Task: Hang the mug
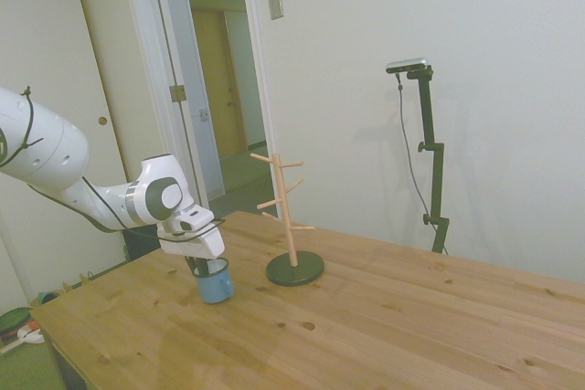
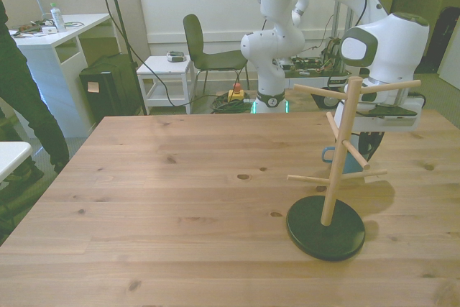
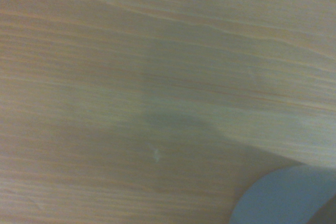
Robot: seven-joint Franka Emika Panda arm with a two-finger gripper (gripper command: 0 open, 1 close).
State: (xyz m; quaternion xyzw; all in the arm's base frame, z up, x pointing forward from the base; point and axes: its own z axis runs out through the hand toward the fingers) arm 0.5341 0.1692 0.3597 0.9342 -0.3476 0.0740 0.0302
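Pine boards are filling the near part of every view, and the table (image 2: 180, 206) is giving us a flat, open surface to work on. Nearest in the front view, we are seeing the rack (image 2: 338, 170), its dark round base sitting flat on the wood and its wooden post upright, pegs angling upward so that a handle slipped over one would likely stay put. Just behind it, toward the front view's right, the mug (image 1: 216, 282) is standing upright on the table, close beside the rack's base but not touching it. We are reading this as the pick-up stage: the gripper (image 1: 203, 267) is reaching down at the mug's rim, probably one finger inside and one outside the wall, which would leave the loop handle free for a peg. The fingers are pinching the wall, though the white wrist housing is partly covering them from the side and the rack post and pegs are crossing them from the front. The rack is also hiding most of the mug in the front view, with only slivers of blue showing. The wrist camera is giving us blurred wood grain and one pale blue curve at the corner (image 3: 283, 198), presumably the mug. Farther back, a person's dark-clothed leg (image 2: 25, 106) is being cut off by the frame edge.
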